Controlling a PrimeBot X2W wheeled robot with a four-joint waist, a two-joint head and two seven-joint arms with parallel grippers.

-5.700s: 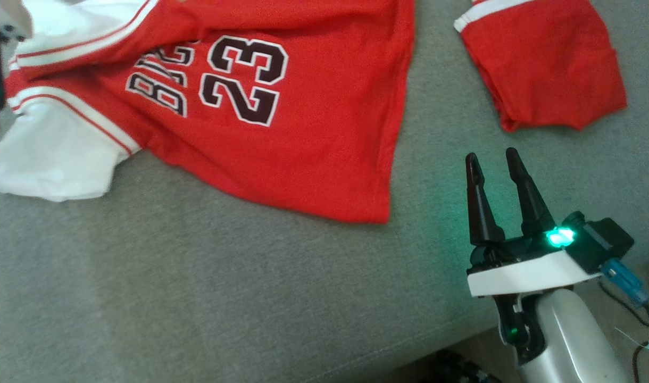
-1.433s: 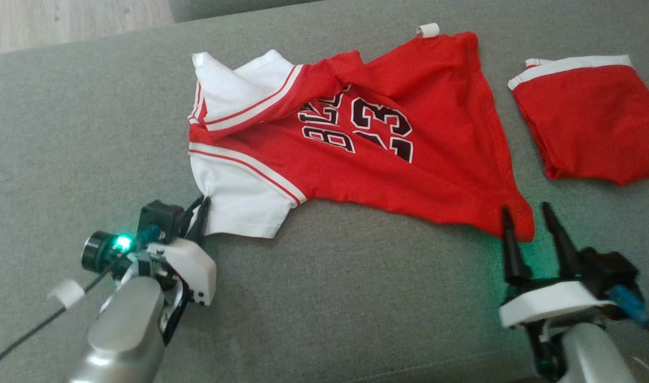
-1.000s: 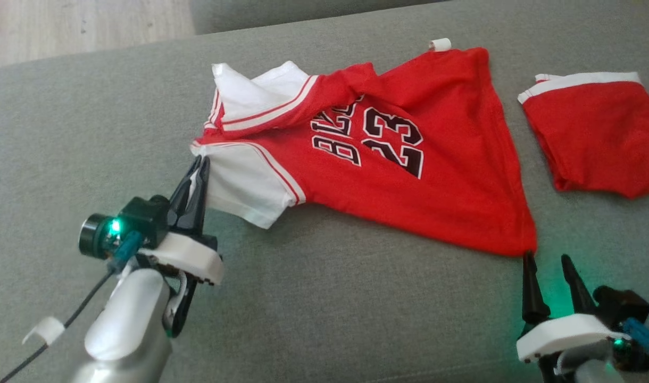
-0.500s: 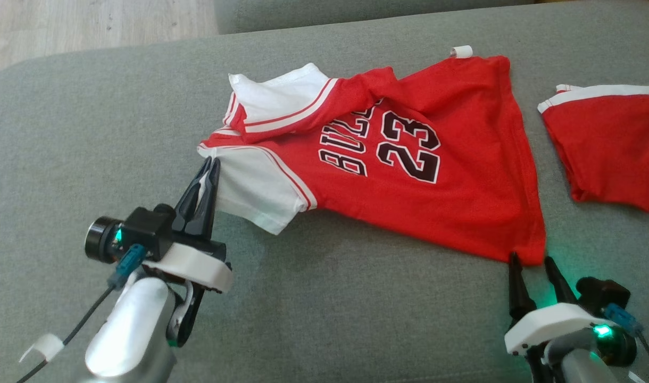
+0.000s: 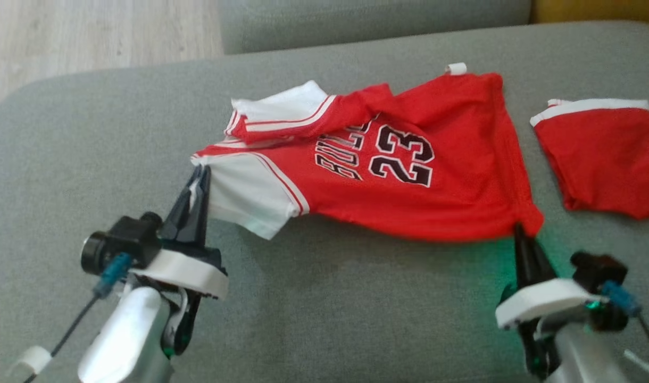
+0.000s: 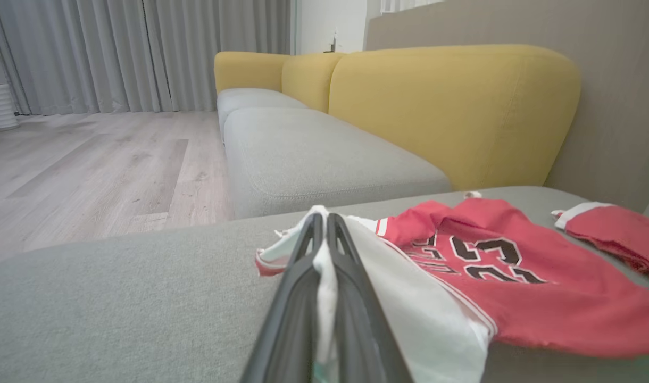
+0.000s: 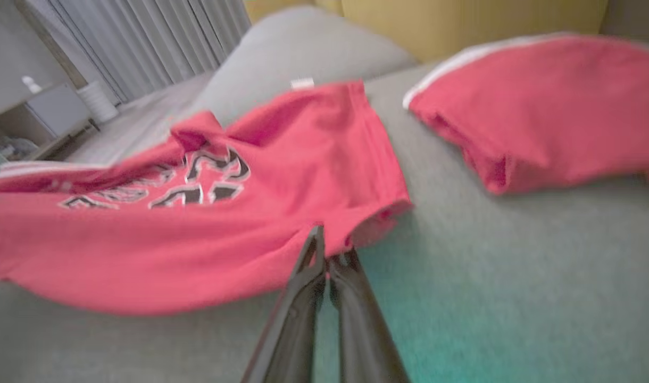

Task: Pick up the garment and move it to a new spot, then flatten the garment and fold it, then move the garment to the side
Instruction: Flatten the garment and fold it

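- Position: the jersey (image 5: 388, 181) lies number-side up on the grey sofa cushion (image 5: 324, 308), mid-frame in the head view. Its far shoulder is folded over at its 11 o'clock and the body is rumpled.
- Left gripper (image 5: 199, 173): the jaws are pressed together on the edge of the white sleeve (image 5: 244, 194), at the jersey's 8 o'clock. The left wrist view shows white cloth sandwiched between the fingers, so this grip is judged sound.
- Right gripper (image 5: 520, 230): the jaws are together at the hem corner (image 5: 529, 218), at the jersey's 4 o'clock. The right wrist view is blurred, but the cloth appears pinched at the very tips, so the bite is judged shallow.
- Neighbouring item: the red shorts (image 5: 606, 159) lie at the jersey's 3 o'clock, apart from it and near the right arm.
- Step in hand, as assessed: a two-point pickup, ahead of carrying the jersey to a new spot.
- Recommended practice:
  - Raise both grips together and level.
  - Hold them far enough apart that the near edge is taut, without straining the right-hand bite.
  - Lift the far side clear of the cushion before travelling, so it does not drag and bunch.
  - Route away from 3 o'clock so the shorts are not disturbed.
  - Set down far edge first, which should let the folded shoulder fall open.
- Principal risk: the hem corner slipping out under tension.
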